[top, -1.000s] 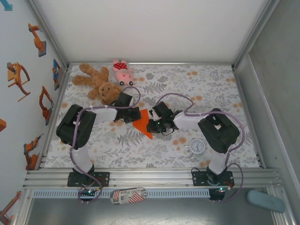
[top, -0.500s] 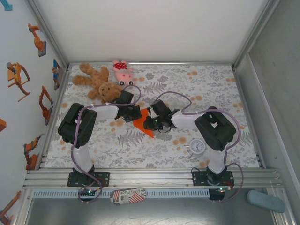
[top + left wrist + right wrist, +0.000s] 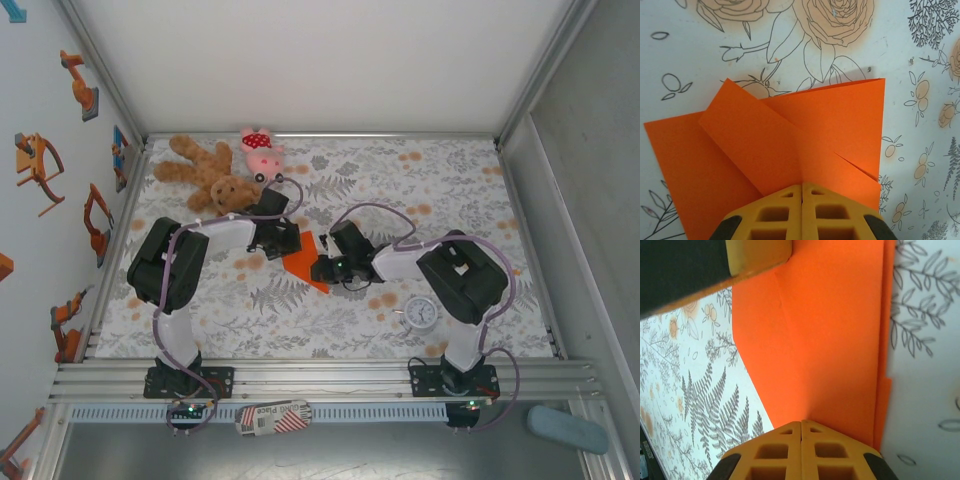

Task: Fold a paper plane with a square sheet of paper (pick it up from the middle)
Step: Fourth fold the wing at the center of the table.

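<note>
The square sheet of paper (image 3: 304,262), bright orange, lies flat on the flowered table, folded with overlapping flaps into a pointed paper plane shape whose tip points to the near right. My left gripper (image 3: 295,244) is shut, its tips resting on the paper's far left part. The left wrist view has the left gripper (image 3: 802,186) closed over the folded flaps of the paper (image 3: 805,125). My right gripper (image 3: 319,270) is shut too, touching the paper's right edge. In the right wrist view the right gripper (image 3: 801,423) presses on the paper (image 3: 825,340), with a left finger (image 3: 757,252) at the top.
A brown teddy bear (image 3: 212,178) and a pink plush pig (image 3: 261,152) lie at the back left. A small round white clock (image 3: 420,313) stands at the near right, close to the right arm. An aluminium rail (image 3: 320,380) runs along the near edge.
The left gripper has crept slightly right along the paper. The right gripper moved up-left, then settled back near the paper's right edge. Both jaws stayed shut.
</note>
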Motion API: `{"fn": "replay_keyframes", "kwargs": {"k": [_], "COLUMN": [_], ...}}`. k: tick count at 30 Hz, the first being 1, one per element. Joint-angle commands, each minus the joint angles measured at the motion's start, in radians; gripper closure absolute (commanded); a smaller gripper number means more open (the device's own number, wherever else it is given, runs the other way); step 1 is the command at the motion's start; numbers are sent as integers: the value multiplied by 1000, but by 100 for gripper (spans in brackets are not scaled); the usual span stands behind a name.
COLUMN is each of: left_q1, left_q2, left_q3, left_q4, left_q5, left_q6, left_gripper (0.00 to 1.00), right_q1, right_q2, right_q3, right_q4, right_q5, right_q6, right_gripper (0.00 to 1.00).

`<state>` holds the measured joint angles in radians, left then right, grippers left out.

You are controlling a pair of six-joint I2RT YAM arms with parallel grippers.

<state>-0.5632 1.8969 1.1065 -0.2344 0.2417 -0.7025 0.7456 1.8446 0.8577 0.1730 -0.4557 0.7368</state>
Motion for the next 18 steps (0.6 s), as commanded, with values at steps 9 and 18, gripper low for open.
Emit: {"fn": "replay_keyframes", "kwargs": {"k": [9,18], "left_q1": [11,-13], "left_q2": [67,-24], "left_q3": [7,65], "left_q4": [-158,-82], "left_q5": [-122,-17], "left_q6": [-5,-36], "left_gripper": [100,91], "right_q1": [2,-2], "right_q2": [-215,-395], "right_q3": [-253,-158], "right_q4": [-109,-183], "right_q5": [1,142], "right_q6": [16,44], "right_gripper": [100,89]}}
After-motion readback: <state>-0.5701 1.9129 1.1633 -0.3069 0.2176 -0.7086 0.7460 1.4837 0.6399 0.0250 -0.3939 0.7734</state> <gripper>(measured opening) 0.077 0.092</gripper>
